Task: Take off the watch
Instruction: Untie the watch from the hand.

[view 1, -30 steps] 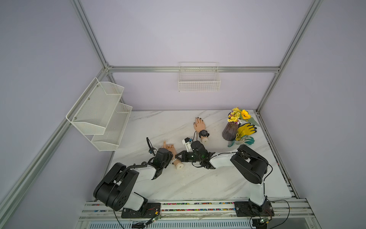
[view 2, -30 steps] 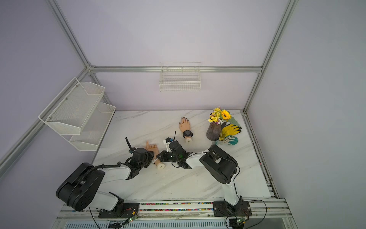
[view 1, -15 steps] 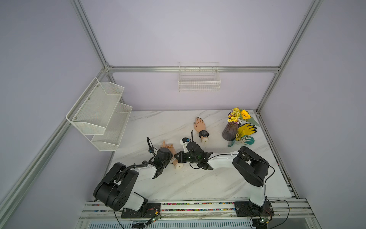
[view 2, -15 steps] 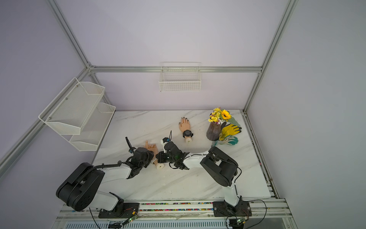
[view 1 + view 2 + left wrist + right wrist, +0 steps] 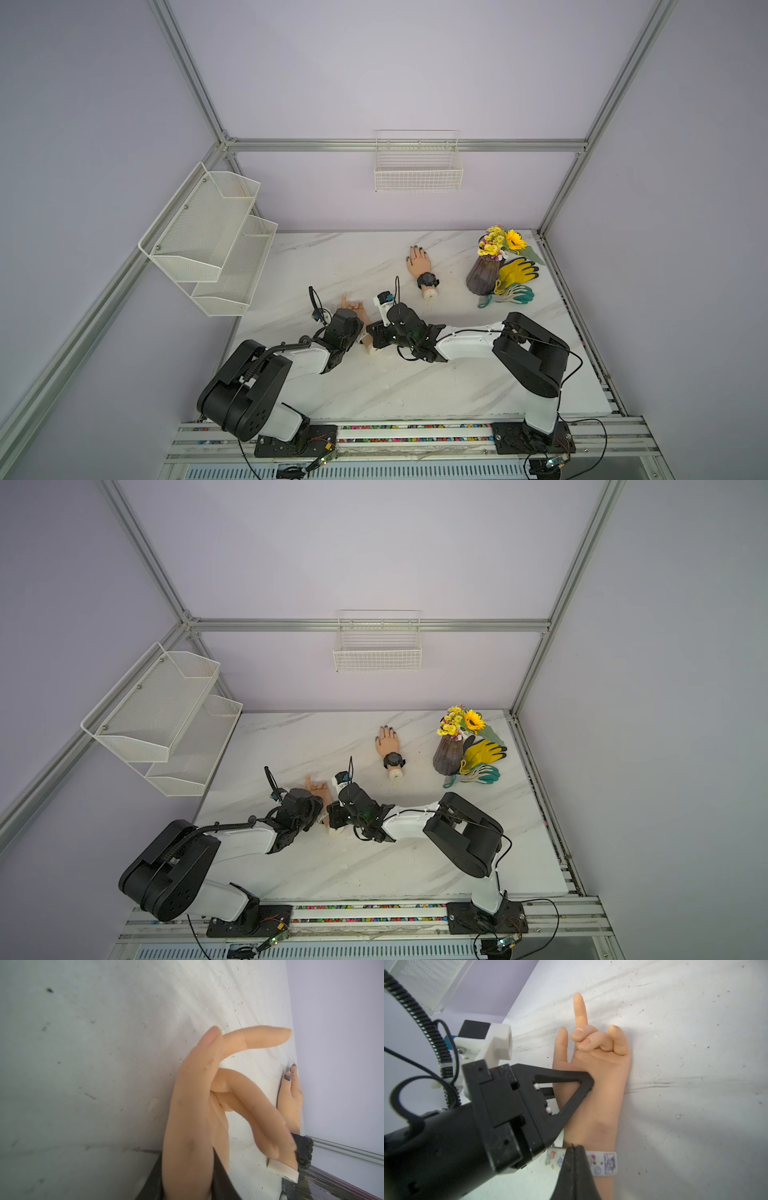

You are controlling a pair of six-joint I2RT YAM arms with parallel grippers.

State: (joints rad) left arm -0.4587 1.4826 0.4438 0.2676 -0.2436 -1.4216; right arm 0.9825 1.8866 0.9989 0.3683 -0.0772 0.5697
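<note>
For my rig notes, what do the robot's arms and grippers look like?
The left arm and right arm are white with bulky black joints. The left gripper and right gripper are black; a coiled black cable follows the left arm.

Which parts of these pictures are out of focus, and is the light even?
Left wrist view: the model hand is soft, blurriest near its wrist. Right wrist view: the right gripper is a dark blur, the printed strap sharper. Both top views: even, soft light.

right jaws | shifted up to | mannequin hand [image 5: 600, 1076] wrist
</note>
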